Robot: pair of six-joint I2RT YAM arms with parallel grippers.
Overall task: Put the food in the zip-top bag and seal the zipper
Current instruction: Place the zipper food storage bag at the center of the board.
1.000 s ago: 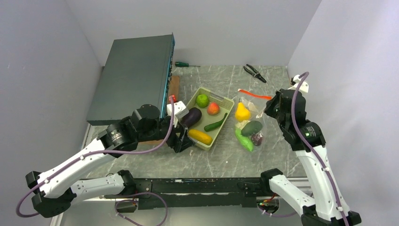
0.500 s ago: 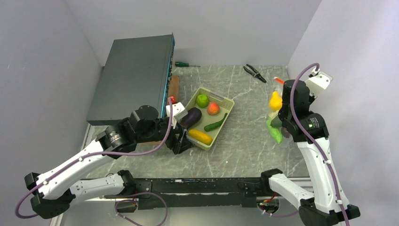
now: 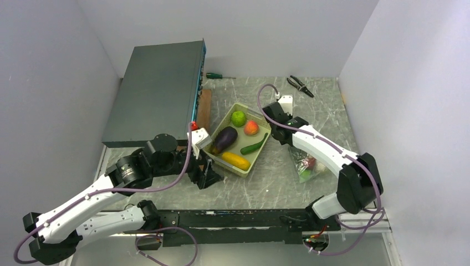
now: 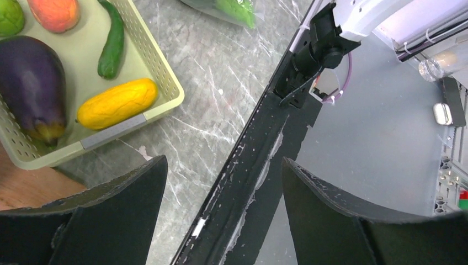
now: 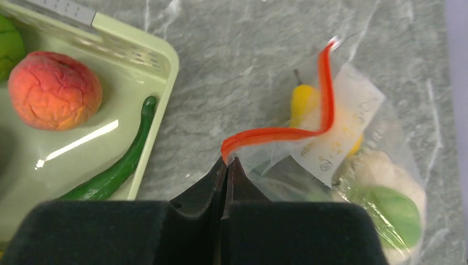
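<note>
Since the food (image 5: 394, 212) sits in the zip-top bag (image 5: 342, 127) on the desk (image 5: 248, 49), sealing's in hand: right end effector (image 5: 226, 163) pinched shut, prob. on zipper (image 5: 276, 133) end; left end effector (image 4: 221, 165) wide, empty. Next: open right end effector, let go of bag.

We saw a grey marbled table top (image 3: 277, 183) filling the middle of the overhead view. A large, flat, dark grey-green metal box (image 3: 158, 88) sat at the upper left, with a brown wooden board (image 3: 204, 108) showing just beside its right edge. A pale green rectangular plastic tray (image 4: 160, 63) lay at the centre, set at a slant. Right of centre lay a clear crinkly plastic bag (image 3: 306, 166), partly under an arm. Along the far edge lay a green-handled screwdriver (image 3: 219, 76) and, further right, black pliers (image 3: 300, 85), well apart.
</note>
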